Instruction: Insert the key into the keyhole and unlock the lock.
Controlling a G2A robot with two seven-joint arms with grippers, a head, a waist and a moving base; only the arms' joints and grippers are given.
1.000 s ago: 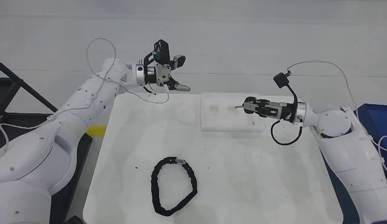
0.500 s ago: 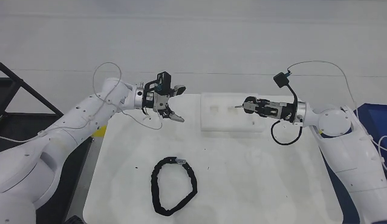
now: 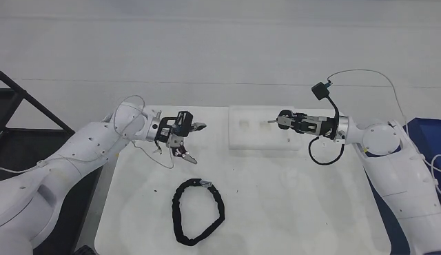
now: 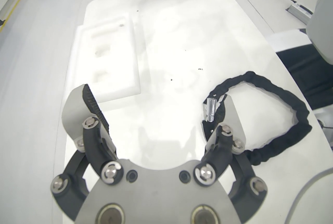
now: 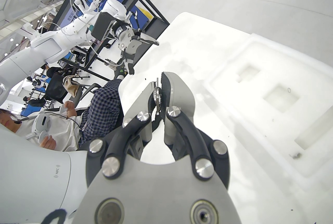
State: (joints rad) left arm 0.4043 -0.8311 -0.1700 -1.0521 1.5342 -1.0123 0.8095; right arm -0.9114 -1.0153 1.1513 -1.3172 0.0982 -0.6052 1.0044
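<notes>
Your right pincer (image 3: 281, 119) is clamped tight on the key (image 5: 157, 95). It pinches the head flat so the blade sticks out toward the left, free for insertion. It hangs over the white foam tray (image 3: 248, 134) at the far side of the counter (image 3: 296, 207).

Your left pincer (image 3: 193, 143) is spread wide with nothing in it. It is poised above the counter's far left part and tilted down toward the chain lock (image 3: 198, 211), which lies as a closed black loop nearer you.

The lock's silver barrel (image 4: 210, 110) sits at the loop's far end, just beside one finger of the left pincer in the wrist view (whether they touch, I cannot tell). Key and lock are well apart.

My reading is that the wide opening suits grabbing the barrel, so you can steady the keyhole and turn it toward the key. A loose chain would likely slide otherwise.
</notes>
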